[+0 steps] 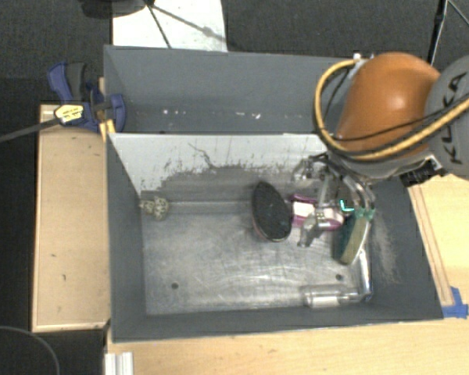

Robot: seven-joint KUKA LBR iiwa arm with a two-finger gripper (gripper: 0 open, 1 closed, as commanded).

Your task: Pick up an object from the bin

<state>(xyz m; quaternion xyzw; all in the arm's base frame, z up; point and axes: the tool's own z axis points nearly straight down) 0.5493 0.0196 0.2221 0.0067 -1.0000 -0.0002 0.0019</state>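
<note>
My claw (322, 213) sits low in the right half of the bin (219, 92), under the arm's orange cover (387, 96). I cannot tell whether it is wide or narrow, because the wrist and cables crowd that spot, and I cannot say that it has anything in its grasp.

Touching it, or just beside it on the left, lies a small pink-and-white piece (303, 209). Against that piece's left side is a black oval thing (270, 212), domed like a brush head or a pod. I take these two as the likely pick.

- **Black oval thing:** I judge it stiff and light, with a smooth curved back that could slip out of a squeeze. I would take it across its narrow width, near the middle and not at the tapered ends.
- **Pink-and-white piece:** It looks like light plastic, small enough to skid away if nudged.

Just right of the claw and nearer to me, a green flat block (352, 238) stands on edge and tilted; a bump could tip it over. Nearer still, along the near wall, lies a clear tube (322, 295), round and apt to roll. Well apart, at the far left of the floor, sits a small knobby thing (153, 206).
</note>
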